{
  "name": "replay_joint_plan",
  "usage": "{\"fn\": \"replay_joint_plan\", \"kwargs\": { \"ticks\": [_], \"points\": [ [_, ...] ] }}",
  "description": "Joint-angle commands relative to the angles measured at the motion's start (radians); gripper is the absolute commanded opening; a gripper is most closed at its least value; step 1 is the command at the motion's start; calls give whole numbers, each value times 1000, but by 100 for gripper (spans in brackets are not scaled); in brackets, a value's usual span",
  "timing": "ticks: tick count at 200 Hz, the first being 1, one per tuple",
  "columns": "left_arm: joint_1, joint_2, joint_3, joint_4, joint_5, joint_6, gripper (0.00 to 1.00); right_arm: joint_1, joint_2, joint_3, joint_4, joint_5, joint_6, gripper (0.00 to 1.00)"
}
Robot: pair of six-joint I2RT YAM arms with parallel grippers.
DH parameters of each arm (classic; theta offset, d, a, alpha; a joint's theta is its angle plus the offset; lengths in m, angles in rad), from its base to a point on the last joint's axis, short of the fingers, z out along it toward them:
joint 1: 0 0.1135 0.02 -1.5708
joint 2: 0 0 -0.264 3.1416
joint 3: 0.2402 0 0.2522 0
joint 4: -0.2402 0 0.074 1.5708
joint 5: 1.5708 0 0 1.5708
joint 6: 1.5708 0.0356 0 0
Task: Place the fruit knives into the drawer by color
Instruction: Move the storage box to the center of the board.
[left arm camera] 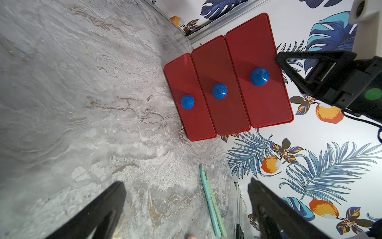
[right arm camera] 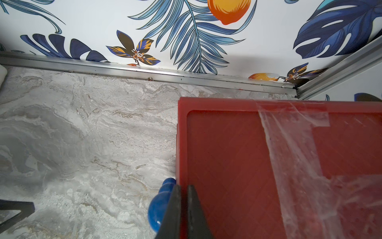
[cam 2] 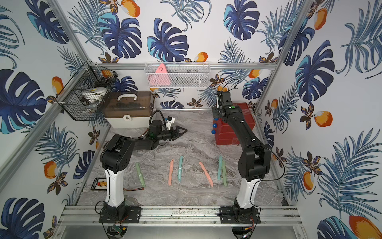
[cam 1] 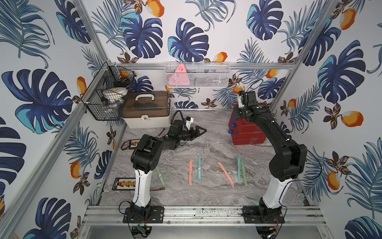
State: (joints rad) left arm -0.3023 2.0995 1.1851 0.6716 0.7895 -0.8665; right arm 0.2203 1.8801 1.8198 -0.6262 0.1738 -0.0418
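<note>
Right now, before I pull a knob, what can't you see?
Drawer contents: all three fronts closed, left wrist view.
Right gripper: shut; whether it touches the drawer's top edge is unclear, right wrist view; the right arm hides it in both top views.
Green knife: far end behind the left arm in a top view.

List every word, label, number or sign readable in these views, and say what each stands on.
No text is readable in any view.
Black card pack: its print is too small and blurred to read.
Beige case, front latch: a small dark mark, too small to make out.
</note>
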Motion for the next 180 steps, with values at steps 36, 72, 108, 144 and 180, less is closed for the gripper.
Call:
{"fn": "replay_joint_plan", "kwargs": {
  "ticks": [36,72,108,144,180],
  "points": [
    [4,-10,12,5,24,14,99,1,-71,-51,-138,-25,3,0],
    [4,-9,32,5,29,6,99,6,-135,-97,-181,-56,15,0],
    [3,6,70,11,28,-13,99,60,-222,-158,-231,-57,36,0],
    [-3,56,155,31,31,-69,99,81,-260,-205,-247,-49,62,34],
    [-46,130,317,-16,26,-76,99,82,-298,-141,-260,25,129,62]
  ]
}}
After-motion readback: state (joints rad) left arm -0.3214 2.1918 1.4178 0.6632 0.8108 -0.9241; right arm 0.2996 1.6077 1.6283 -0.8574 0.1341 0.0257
